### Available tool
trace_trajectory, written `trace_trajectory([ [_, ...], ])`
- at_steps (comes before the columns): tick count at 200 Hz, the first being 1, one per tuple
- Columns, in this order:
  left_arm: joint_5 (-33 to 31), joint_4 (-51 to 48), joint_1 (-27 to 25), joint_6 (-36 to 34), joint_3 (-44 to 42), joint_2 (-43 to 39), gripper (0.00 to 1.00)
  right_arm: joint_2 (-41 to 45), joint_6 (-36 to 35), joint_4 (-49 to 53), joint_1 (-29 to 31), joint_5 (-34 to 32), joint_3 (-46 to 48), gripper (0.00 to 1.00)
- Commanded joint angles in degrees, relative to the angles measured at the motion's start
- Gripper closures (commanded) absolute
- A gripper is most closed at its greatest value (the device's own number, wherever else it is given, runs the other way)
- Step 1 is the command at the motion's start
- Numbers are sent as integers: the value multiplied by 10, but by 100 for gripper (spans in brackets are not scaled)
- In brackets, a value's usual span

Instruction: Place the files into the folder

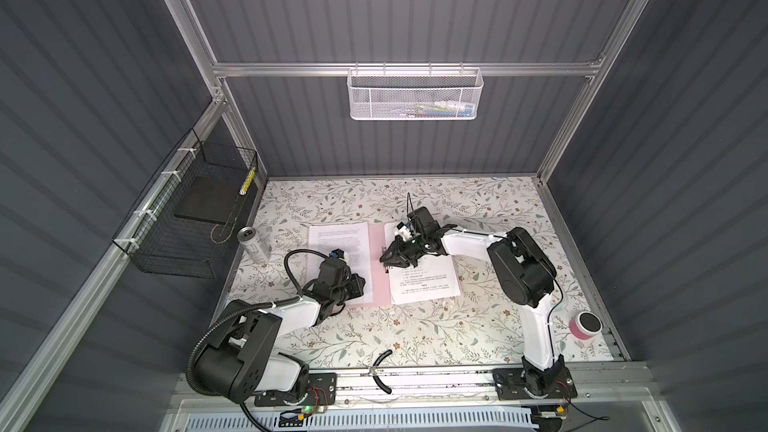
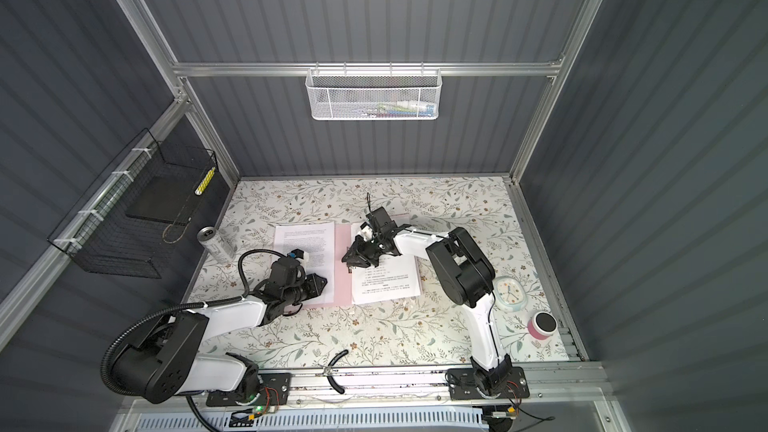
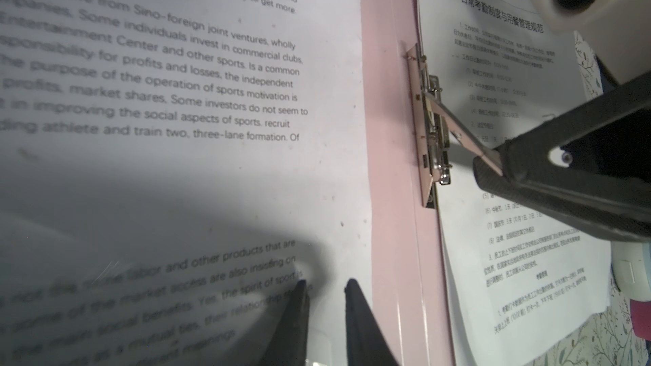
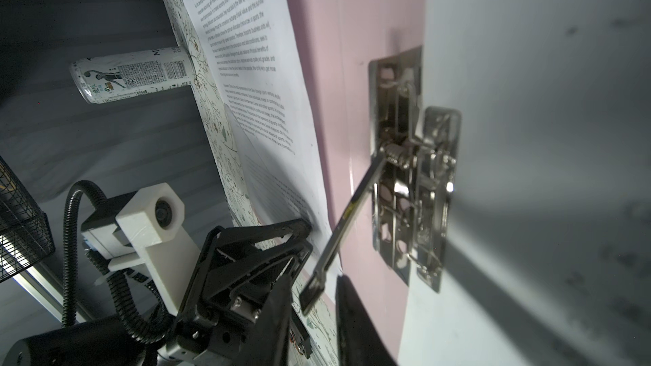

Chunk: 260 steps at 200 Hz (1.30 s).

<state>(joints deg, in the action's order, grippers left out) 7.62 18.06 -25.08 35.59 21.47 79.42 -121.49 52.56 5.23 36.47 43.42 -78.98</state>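
Can [image 1: 254, 244] on the far left, upright and well apart from the action, so we move along. Next, the left sheet [image 1: 338, 238] lies flat on the left cover of the open folder [image 1: 379, 280], not yet under the clip. The left gripper [image 1: 361, 283] appears to rest on that sheet near its edge beside the spine. Its jaws are only a crack apart with nothing between them. We read it as a hold-down, pinning paper and cover so the folder can't skid. Across the pink spine sits the clip [image 3: 431, 128], its lever [image 4: 352, 213] raised. The right gripper [image 1: 385, 260] has its jaws narrowly parted with the lever's tip between them (whether they truly pinch it, we cannot tell), presumably to work the clamp. Rightmost, the right sheet [image 1: 426, 284] lies on the right cover, its edge reaching the clip.
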Motion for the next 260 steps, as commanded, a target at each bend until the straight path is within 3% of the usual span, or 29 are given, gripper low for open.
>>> trace_trajectory([
  [1, -9, -28, 1, -9, 3, 13, 78, 10, 4, -6, 2, -5, 7, 75],
  [54, -8, -28, 2, -9, 2, 14, 78, 12, 5, -7, 1, -4, 7, 79],
  [260, -2, -17, 4, -7, 3, 24, 79, 23, 8, -21, -9, -1, 23, 79],
])
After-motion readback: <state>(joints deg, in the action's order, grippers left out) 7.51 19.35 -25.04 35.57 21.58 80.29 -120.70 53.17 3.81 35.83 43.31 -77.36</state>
